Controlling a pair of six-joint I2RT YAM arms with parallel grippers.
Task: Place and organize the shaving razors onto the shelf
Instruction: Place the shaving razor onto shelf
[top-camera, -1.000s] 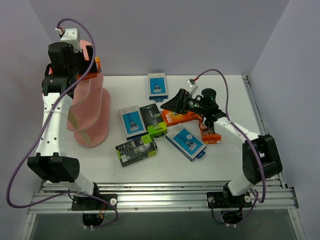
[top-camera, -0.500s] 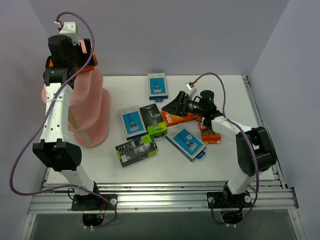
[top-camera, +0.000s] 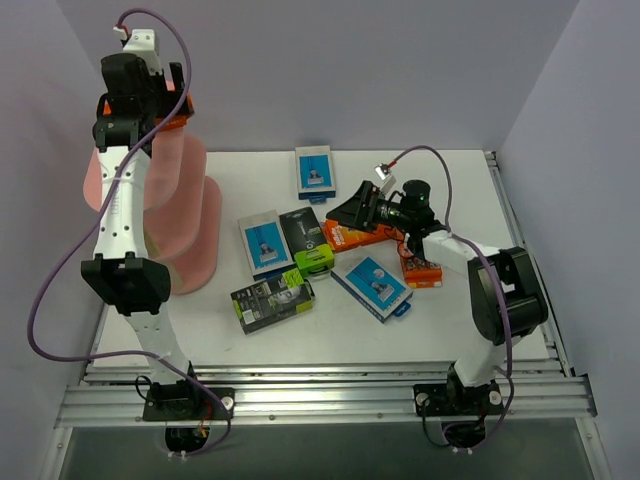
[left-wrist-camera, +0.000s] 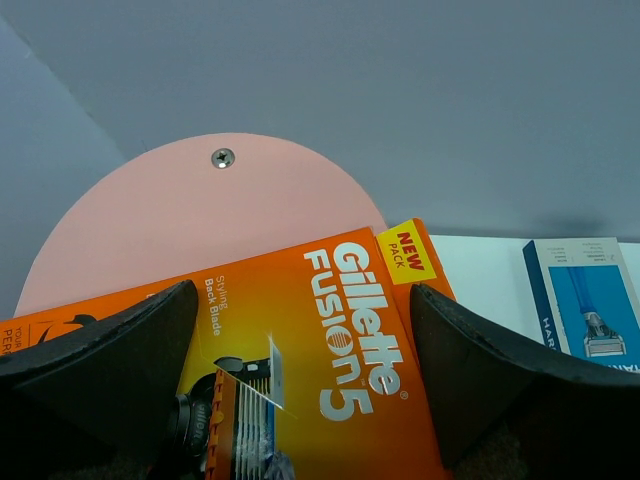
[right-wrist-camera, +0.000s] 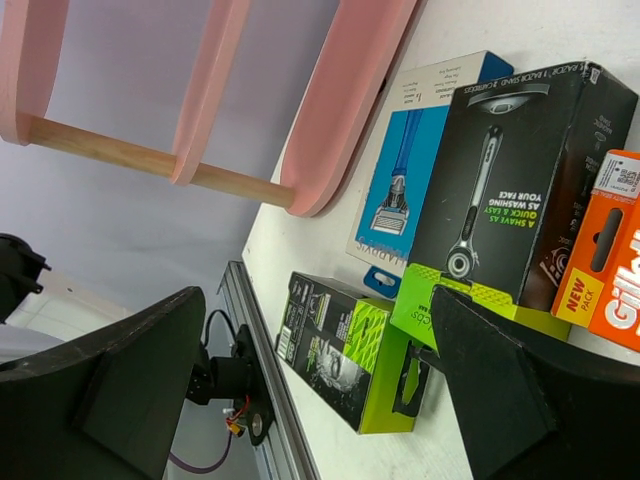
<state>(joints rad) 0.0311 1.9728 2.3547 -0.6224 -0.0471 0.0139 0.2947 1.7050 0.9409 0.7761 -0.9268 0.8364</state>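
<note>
The pink shelf (top-camera: 185, 230) stands at the far left. My left gripper (top-camera: 165, 105) is high over it, open around an orange razor pack (top-camera: 176, 118). In the left wrist view that pack (left-wrist-camera: 330, 330) lies between my fingers (left-wrist-camera: 120, 350) just above the top oval board (left-wrist-camera: 200, 210). My right gripper (top-camera: 350, 212) is open and empty, low over the table next to an orange pack (top-camera: 360, 237). In the right wrist view it (right-wrist-camera: 318, 300) faces two black-and-lime packs (right-wrist-camera: 510, 190) (right-wrist-camera: 350, 350).
Blue-and-grey packs lie on the table (top-camera: 314, 170), (top-camera: 263, 241), (top-camera: 372, 285). Black-and-lime packs lie at the middle (top-camera: 307, 240) and nearer (top-camera: 272, 300). Another orange pack (top-camera: 420, 265) lies under the right arm. The table's metal rail (right-wrist-camera: 250, 330) runs along the near edge.
My left arm has moved the orange pack at the same height above the shelf's top. My right gripper has shifted only slightly and stays open.
</note>
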